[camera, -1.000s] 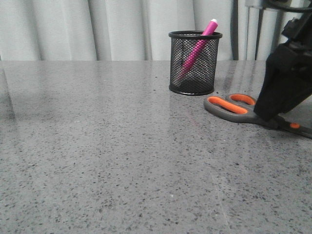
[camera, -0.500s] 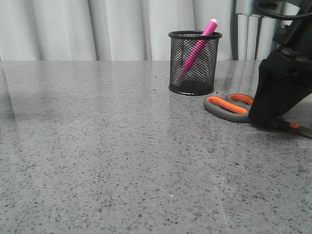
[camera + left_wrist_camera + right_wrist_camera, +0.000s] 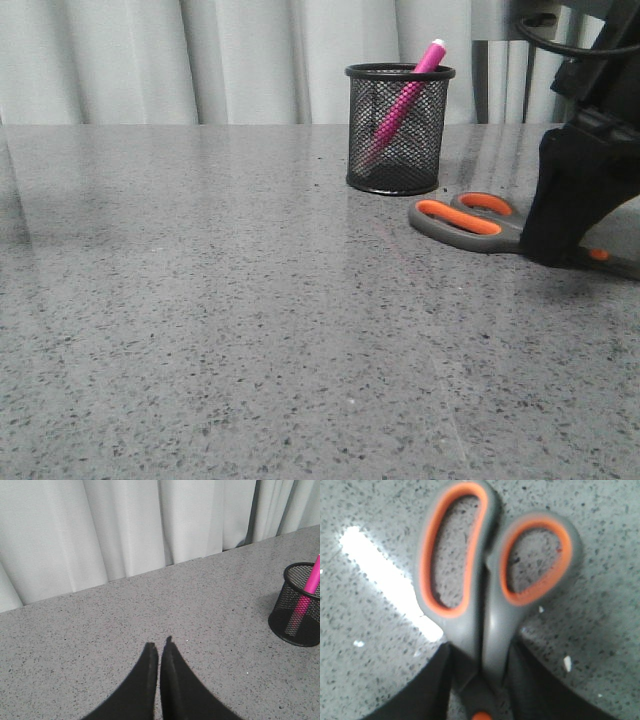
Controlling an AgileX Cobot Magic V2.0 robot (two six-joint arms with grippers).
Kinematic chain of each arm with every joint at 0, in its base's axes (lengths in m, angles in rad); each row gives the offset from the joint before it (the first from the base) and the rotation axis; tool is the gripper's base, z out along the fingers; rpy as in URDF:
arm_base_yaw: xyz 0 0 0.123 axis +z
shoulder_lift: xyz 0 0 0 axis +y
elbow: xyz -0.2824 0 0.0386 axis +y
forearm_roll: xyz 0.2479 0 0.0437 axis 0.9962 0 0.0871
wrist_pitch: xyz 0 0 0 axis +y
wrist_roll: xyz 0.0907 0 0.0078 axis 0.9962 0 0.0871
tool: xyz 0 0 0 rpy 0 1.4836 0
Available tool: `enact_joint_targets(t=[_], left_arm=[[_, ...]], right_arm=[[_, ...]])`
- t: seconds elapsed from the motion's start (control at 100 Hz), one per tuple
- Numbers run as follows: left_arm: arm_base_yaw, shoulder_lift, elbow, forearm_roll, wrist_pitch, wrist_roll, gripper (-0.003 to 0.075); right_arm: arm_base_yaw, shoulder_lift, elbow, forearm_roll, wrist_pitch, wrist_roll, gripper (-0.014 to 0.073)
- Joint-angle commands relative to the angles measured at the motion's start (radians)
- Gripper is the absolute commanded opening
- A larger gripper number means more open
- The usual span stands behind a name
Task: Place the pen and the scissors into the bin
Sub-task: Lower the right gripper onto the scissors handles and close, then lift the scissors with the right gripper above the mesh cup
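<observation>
Front view, surface: I see a speckled grey stone-look table (image 3: 200,300), glossy, with pale pleated curtains (image 3: 150,60) behind.
Front view, objects: the black wire-mesh cylindrical bin (image 3: 399,128) stands far on the table; the magenta-pink pen (image 3: 405,95) leans inside it, its tip above the rim. The grey-handled, orange-lined scissors (image 3: 462,221) lie just right of the bin.
Front view, right gripper (image 3: 560,250): down at the scissors' neck.
Left wrist view, left gripper (image 3: 159,652): I read its fingers as pressed together, empty, above bare table.
Right wrist view: black fingers (image 3: 427,685) flank the scissors' shank on both sides, closing on it; the handles lie on the table.
</observation>
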Motion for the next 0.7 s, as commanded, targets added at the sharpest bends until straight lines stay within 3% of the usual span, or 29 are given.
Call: enact_joint_targets(t=[0.0,0.06,0.32,0.52,0.69], left_arm=[[0.002,-0.022,-0.026,-0.056,-0.019,-0.006,-0.0019],[0.002,-0.022,-0.026,-0.056,-0.019,-0.006,-0.0019],[0.002,-0.022,-0.026,-0.056,-0.019,-0.006,-0.0019],[0.002,-0.022,-0.026,-0.058,-0.019,-0.006,-0.0019],[0.002,-0.022,-0.026,-0.058,-0.019,-0.006,-0.0019]], right_arm=[[0.003,-0.02,-0.019,0.014,0.033,-0.008,0.0007],[0.003,-0.02,-0.019,0.024,0.035,-0.008,-0.0076],[0.003,-0.146,-0.013,0.066,-0.028,-0.008,-0.0075],[0.009,-0.316,0.031,0.236,-0.437,-0.008,-0.0076],[0.061,-0.317,0.032,0.307,-0.782,-0.008,-0.0076]])
